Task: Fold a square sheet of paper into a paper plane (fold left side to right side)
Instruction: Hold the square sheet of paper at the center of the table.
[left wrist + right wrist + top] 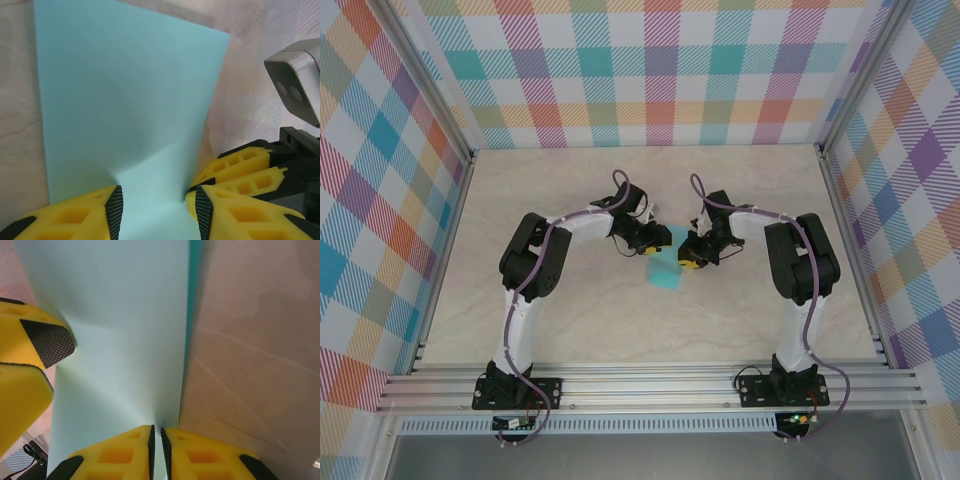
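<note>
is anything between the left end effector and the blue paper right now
Nothing visible stands in the way. The blue sheet lies directly beneath the open jaws of the left end effector, with no other object in the gap. The right end effector is nearly closed, tips down on the sheet near its edge, close beside it.

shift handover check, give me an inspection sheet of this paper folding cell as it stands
surface: pale marbled tabletop
job's things: turquoise square sheet of paper, mid-table between both grippers, buckled
clutter: nothing seen
grippers: left gripper jaws apart, over the sheet; right gripper slightly open, tips down on it near its edge
cables: purple cables looped above both wrists
surroundings: plaid walls, aluminium frame
</note>
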Controlling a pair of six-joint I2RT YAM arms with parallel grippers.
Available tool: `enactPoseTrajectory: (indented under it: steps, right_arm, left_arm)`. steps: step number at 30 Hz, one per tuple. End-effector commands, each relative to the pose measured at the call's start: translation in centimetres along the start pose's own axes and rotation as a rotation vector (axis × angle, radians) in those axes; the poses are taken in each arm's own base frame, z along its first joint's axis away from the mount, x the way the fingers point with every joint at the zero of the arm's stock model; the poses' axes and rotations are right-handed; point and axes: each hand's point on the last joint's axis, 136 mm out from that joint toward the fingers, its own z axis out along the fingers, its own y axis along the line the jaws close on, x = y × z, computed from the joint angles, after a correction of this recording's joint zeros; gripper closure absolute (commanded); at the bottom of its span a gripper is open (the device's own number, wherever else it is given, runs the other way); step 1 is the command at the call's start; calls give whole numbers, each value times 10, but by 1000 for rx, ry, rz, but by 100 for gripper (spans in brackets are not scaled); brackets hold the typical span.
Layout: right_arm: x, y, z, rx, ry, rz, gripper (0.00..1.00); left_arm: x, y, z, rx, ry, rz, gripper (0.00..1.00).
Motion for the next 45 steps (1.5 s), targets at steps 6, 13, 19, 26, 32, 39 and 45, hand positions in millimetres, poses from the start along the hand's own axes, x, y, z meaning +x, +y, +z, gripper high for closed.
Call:
enactPoseTrajectory:
  steps: [6,13,19,26,32,39,45]
  right_arm:
    - [-3,-9,-5,50,-49,-9,85]
    - [-26,20,-45,-35,-138,-37,95]
    - [-47,20,-32,-45,-135,-10,99]
    - [-63,24,-18,-78,-115,-2,99]
    - [-68,18,-6,-73,-89,15,98]
    - [-56,-8,7,48,-40,53,97]
    - [-48,-20,14,83,-17,72,97]
  left_arm:
    - [24,26,10,-89,60,-31,56]
    - [29,31,12,-109,65,-36,56]
    - [28,31,11,-112,62,-35,56]
    - [29,30,11,-111,62,-33,56]
    - [27,26,10,-101,58,-22,56]
    - [20,1,-5,-56,36,40,54]
    - [13,-35,-31,16,-4,112,50]
